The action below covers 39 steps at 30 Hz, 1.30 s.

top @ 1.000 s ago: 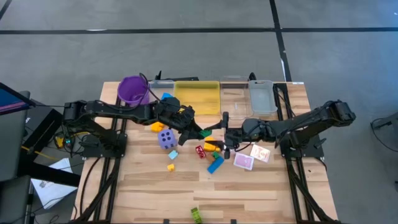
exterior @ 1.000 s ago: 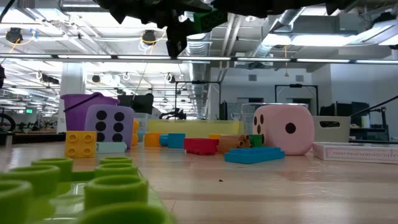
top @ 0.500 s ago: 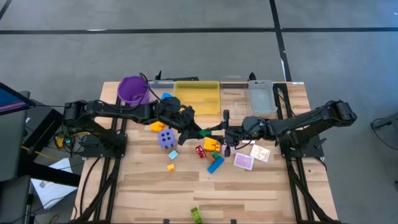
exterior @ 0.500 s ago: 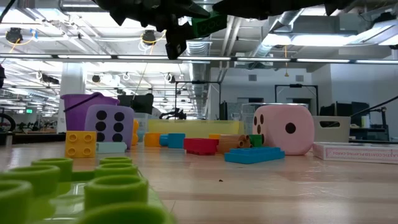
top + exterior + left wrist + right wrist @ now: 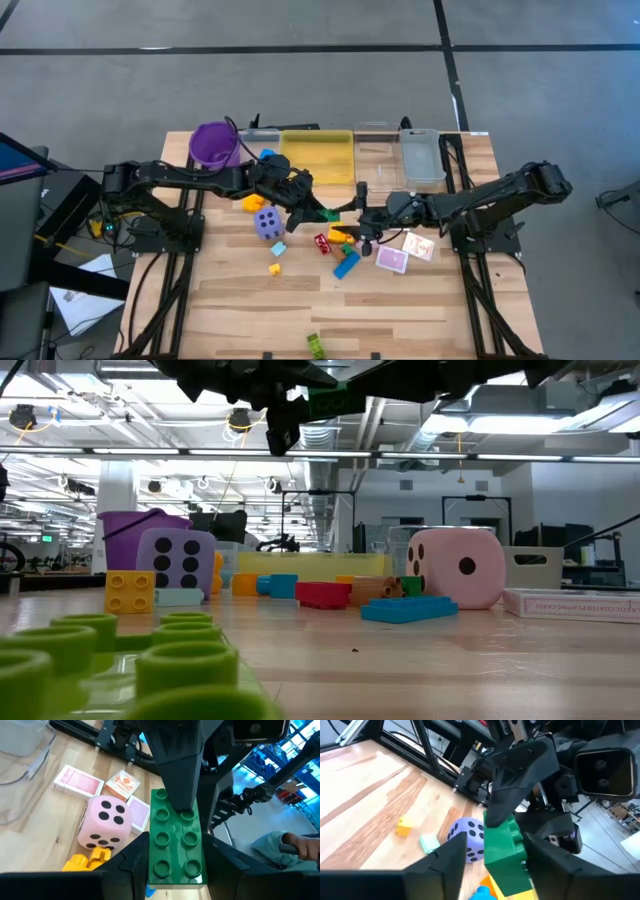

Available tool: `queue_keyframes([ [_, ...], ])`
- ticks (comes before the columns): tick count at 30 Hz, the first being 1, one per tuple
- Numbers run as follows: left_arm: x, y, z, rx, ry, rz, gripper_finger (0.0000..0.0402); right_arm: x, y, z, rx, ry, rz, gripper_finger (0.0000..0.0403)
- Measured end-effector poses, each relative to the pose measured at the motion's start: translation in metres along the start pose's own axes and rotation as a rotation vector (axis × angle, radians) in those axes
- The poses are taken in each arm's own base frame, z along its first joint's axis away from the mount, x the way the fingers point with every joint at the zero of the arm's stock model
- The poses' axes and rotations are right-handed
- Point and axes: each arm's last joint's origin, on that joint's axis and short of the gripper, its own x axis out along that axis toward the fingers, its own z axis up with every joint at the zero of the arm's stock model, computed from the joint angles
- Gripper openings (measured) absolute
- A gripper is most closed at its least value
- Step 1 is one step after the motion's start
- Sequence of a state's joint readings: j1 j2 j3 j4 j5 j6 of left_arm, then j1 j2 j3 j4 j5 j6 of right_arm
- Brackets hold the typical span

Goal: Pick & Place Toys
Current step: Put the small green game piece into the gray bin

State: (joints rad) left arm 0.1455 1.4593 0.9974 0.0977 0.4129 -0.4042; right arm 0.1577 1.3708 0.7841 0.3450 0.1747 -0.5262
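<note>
A green building block (image 5: 327, 213) hangs in the air over the middle of the table, between my two grippers. My left gripper (image 5: 312, 212) is shut on it. My right gripper (image 5: 350, 216) is open; its fingers stand on either side of the block's other end (image 5: 505, 852), with a gap showing beside one finger. The block also shows at the top of the low view (image 5: 335, 402). Below lie a pink die (image 5: 105, 822), a purple die (image 5: 268, 222), yellow blocks (image 5: 340, 233), a red block (image 5: 322, 243), a blue block (image 5: 346, 263) and pink cards (image 5: 393, 260). My left gripper pinches the green block's two long sides (image 5: 152, 870) between its two fingers, at the block's near end, studs facing the wrist camera. The fingers come about level from the table's left and lie along the block. The block is lifted clear of the table, roughly level.
A purple cup (image 5: 213, 145), a yellow tray (image 5: 317, 157) and a clear tray (image 5: 421, 157) stand along the far edge. A small yellow block (image 5: 275, 268) lies near the middle and another green block (image 5: 316, 344) at the near edge. A person shows in the left wrist view (image 5: 292, 852).
My right gripper has sunk slightly, closer around the green block's free end. The block, held high by my left gripper, has settled from a slight tilt to nearly level.
</note>
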Motion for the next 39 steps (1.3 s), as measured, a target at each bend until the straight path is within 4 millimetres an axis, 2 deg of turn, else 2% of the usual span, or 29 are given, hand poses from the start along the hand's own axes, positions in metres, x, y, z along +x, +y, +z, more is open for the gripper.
queue_keyframes([
  [4,0.0003,-0.0013,-0.0001,-0.006,0.003,-0.016,0.0138,0.0001,-0.0003,-0.0001,0.001,-0.001,-0.001,0.0235],
  [9,0.0004,-0.0018,0.0004,-0.003,-0.001,-0.02,0.0138,0.0001,-0.001,-0.0001,0.003,0.007,-0.022,0.0241],
  [17,0.0009,-0.0031,0.0,-0.001,0.002,-0.025,0.0138,0.002,-0.0022,-0.0012,0.005,0.028,-0.068,0.0199],
  [27,0.0008,-0.0041,0.0,0.002,0.009,-0.046,0.0138,0.0021,-0.0038,0.0002,0.011,0.015,-0.094,0.0102],
  [31,0.0006,-0.0044,0.0001,0.009,0.009,-0.047,0.0143,0.0021,-0.004,0.0003,0.011,0.014,-0.096,0.0101],
  [39,-0.0011,-0.0011,0.0027,0.018,-0.009,-0.03,0.0179,0.0019,-0.0048,-0.0019,0.01,0.058,-0.141,0.0103],
])
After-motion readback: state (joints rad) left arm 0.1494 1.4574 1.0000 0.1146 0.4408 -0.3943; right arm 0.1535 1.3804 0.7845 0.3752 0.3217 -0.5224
